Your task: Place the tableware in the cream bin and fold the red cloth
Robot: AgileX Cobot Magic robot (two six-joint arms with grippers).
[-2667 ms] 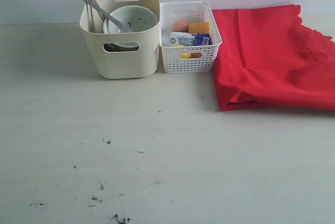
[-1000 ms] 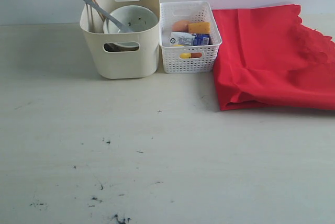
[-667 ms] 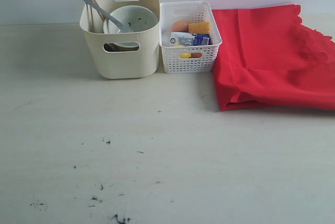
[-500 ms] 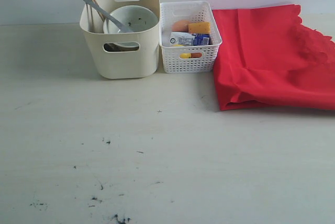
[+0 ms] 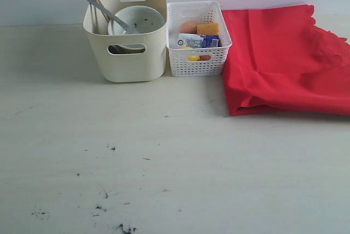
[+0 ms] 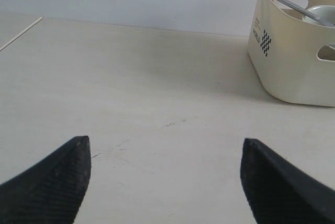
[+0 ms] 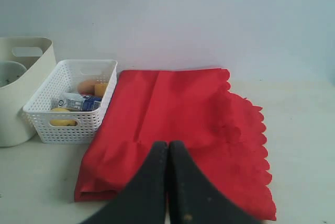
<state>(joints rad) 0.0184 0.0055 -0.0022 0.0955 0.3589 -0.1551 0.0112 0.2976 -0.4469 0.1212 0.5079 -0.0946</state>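
The cream bin point(image 5: 128, 53) stands at the back of the table and holds tableware: a pale speckled bowl point(image 5: 139, 19), a metal knife point(image 5: 106, 12) and wooden chopsticks point(image 5: 98, 0) leaning out of it. The red cloth point(image 5: 284, 59) lies folded at the back right, scalloped edge to the right. Neither arm shows in the exterior view. In the left wrist view my left gripper point(image 6: 165, 174) is open over bare table, the cream bin point(image 6: 293, 51) off to one side. In the right wrist view my right gripper point(image 7: 168, 148) is shut and empty, in front of the red cloth point(image 7: 178, 114).
A white lattice basket point(image 5: 198, 53) with a milk carton point(image 5: 196, 41) and food items stands between the cream bin and the red cloth. Dark scuff marks point(image 5: 112, 190) dot the pale table point(image 5: 180, 157) near the front.
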